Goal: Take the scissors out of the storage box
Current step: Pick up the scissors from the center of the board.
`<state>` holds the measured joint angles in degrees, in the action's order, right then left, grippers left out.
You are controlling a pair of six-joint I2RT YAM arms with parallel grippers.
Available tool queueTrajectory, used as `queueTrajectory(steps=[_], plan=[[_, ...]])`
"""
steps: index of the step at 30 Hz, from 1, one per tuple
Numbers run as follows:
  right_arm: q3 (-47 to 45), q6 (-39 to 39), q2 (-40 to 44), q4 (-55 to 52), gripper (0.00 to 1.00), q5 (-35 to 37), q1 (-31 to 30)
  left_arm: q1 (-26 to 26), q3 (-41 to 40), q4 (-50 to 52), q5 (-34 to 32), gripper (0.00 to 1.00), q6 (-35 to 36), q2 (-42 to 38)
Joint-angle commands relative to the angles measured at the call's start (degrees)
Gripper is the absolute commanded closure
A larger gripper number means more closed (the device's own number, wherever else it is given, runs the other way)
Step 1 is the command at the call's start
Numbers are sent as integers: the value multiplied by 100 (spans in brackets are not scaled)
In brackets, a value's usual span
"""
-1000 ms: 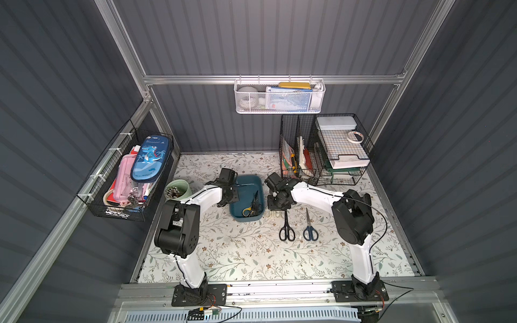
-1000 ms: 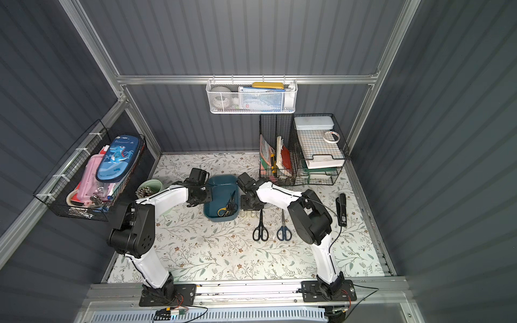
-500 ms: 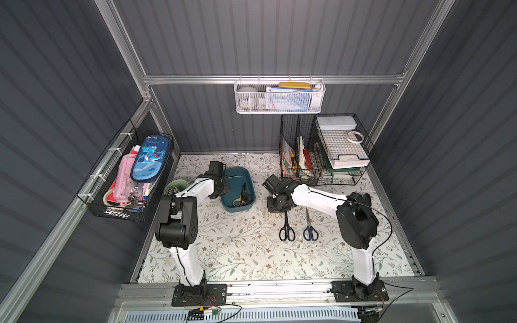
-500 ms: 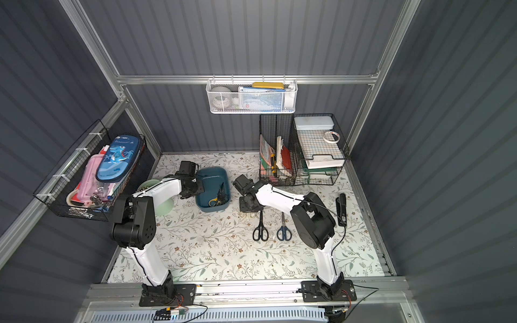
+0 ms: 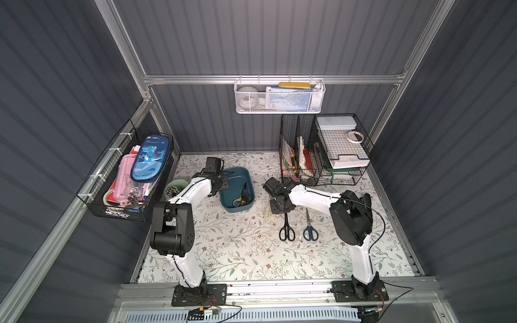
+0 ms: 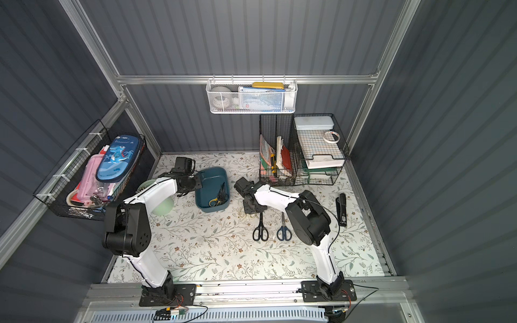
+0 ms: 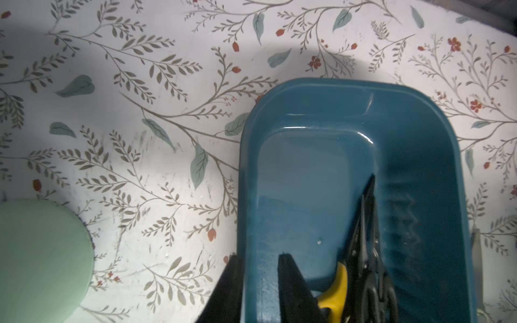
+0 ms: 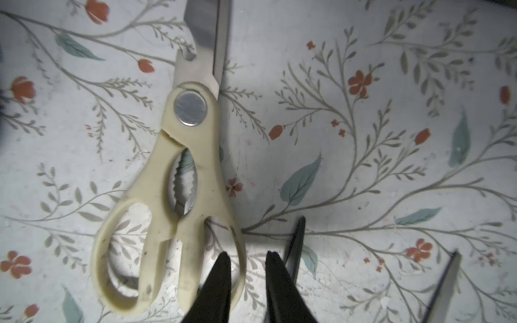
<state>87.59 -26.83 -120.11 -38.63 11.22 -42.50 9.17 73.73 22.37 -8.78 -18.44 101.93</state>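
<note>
step: unloading, part done. cream scissors lie on the surface, left of frame. right tool over their handle, jaws narrowly apart, empty. left tool slightly open astride storage box wall, lower centre. yellow-handled scissors and small black pair lie inside. next, likely: reach in, pinch one handle.

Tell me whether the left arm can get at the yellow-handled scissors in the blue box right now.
Probably yes: the left hand straddles the storage box wall, and the yellow-handled scissors lie right beside its inner finger, nothing between.
</note>
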Motion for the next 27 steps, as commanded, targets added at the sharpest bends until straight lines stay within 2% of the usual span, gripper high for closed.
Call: queueTrajectory(steps=[1, 5, 13, 19, 27], plan=[[117, 100, -150, -102, 74, -14, 23, 15, 150, 163, 138, 73, 60, -130], [135, 67, -329, -87, 77, -94, 22, 15, 172, 175, 158, 73, 62, -147], [112, -123, -280, -70, 98, -268, 22, 17, 190, 215, 104, 73, 51, -95], [-307, -385, 545, 112, 100, -546, -122, 16, 212, 188, 139, 73, 28, -122], [-635, -582, 942, -131, 100, -510, -1009, 19, 238, 160, 227, 73, 30, -92]])
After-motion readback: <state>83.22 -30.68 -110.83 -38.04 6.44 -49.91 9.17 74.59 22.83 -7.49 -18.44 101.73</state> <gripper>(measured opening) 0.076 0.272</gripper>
